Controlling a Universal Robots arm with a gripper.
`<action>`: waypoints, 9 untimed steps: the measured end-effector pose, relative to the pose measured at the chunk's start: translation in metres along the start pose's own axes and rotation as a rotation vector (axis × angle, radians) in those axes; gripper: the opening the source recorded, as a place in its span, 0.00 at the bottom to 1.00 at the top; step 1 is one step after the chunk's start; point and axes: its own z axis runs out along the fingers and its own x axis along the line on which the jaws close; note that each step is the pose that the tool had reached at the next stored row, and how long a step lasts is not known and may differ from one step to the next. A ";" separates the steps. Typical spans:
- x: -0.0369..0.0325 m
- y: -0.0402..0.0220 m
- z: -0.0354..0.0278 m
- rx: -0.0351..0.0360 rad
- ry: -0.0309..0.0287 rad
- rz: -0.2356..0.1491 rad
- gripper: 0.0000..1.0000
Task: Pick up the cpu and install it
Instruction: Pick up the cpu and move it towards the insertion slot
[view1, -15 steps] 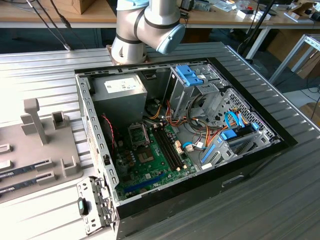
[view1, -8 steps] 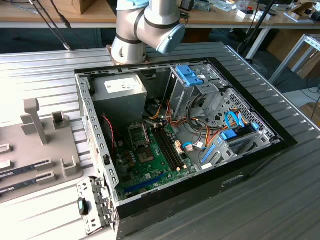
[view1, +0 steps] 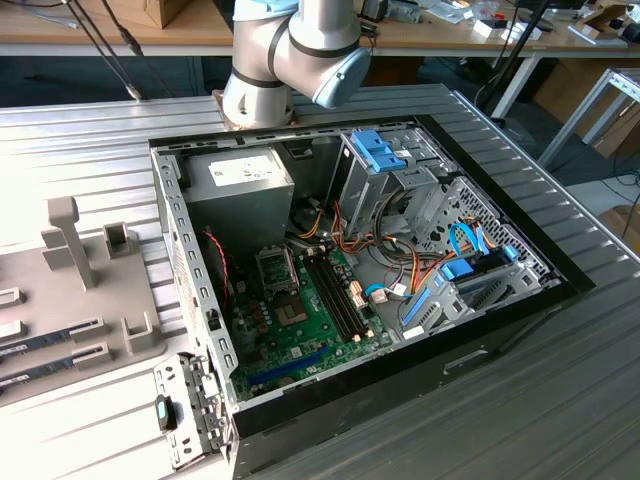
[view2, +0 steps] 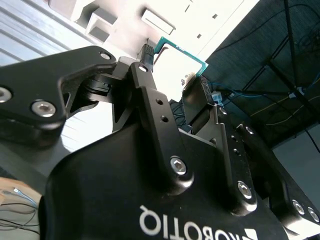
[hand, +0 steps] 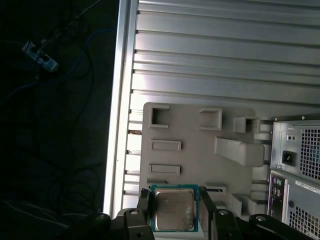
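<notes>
Here, the gripper (hand: 173, 222) pinches the cpu (hand: 173, 209) by two opposite sides.
In the first wrist view, thin tangled cables (hand: 50, 100) lie on dark floor well beyond the fingers (hand: 145, 212). The shiny ribbed metal table (hand: 225, 50) and a smooth grey tray (hand: 200, 130) with box-shaped slots sit past the chip. The cpu is a thin, flat square with a dull silver top and a green rim, so no side is longer. The black fingers hide its side edges. In the second wrist view, glare washes out its face.

Exterior view evenly lit; second wrist view glares white behind the near, dark pincer (view2: 169, 65).
</notes>
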 end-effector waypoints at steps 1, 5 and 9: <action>0.0000 0.0000 -0.0005 0.0000 0.0001 0.000 0.47; 0.0000 0.0000 -0.0022 0.0001 0.0001 0.000 0.47; -0.0001 0.0001 -0.0040 0.0000 0.0000 0.000 0.47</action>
